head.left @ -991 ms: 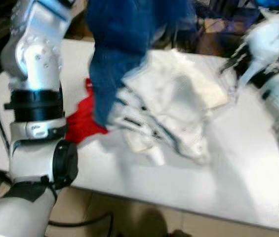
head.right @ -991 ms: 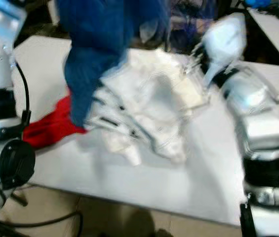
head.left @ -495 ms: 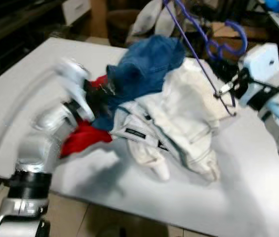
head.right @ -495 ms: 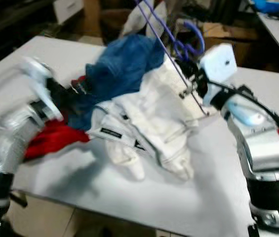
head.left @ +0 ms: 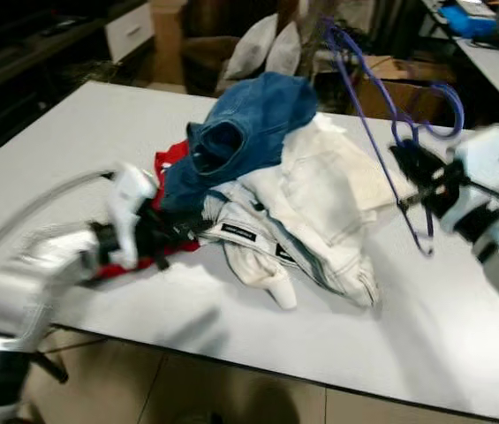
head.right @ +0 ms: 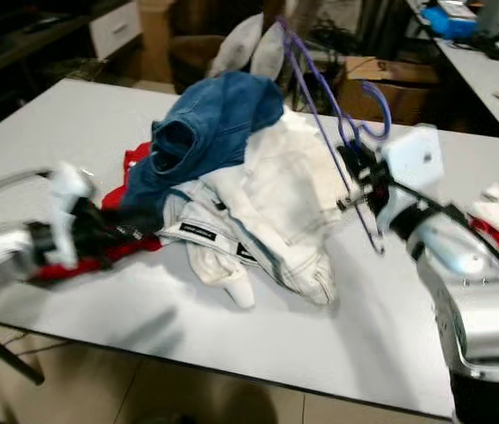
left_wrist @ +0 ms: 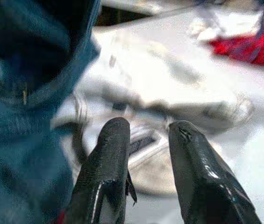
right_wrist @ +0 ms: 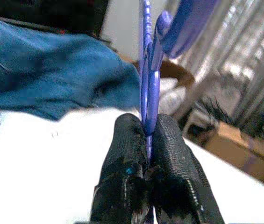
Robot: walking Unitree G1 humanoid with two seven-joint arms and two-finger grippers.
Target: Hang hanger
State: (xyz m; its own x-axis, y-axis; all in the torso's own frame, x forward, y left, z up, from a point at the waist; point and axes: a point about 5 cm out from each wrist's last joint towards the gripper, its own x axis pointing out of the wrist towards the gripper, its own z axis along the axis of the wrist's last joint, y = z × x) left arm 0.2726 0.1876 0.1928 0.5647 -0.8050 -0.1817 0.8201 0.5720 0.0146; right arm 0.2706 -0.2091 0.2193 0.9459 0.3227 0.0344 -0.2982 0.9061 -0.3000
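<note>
Right gripper (right_wrist: pixel 148 140) pinches the purple hanger (head.left: pixel 381 124) beside heaped clothes (head.left: pixel 302 194) (left gripper (left_wrist: pixel 146 135) parted, empty).

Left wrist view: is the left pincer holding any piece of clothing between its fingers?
No, the left pincer is open, with only a bare gap between its fingers, and the blue jeans lie beside it.

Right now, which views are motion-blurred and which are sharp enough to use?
Left eye view: left gripper and its arm smeared, clothes pile sharp. Right eye view: the same, left arm streaked. Left wrist view: the fingers sharp, blue jeans and background soft. Right wrist view: right gripper on purple hanger crisp, background blurred.
</note>
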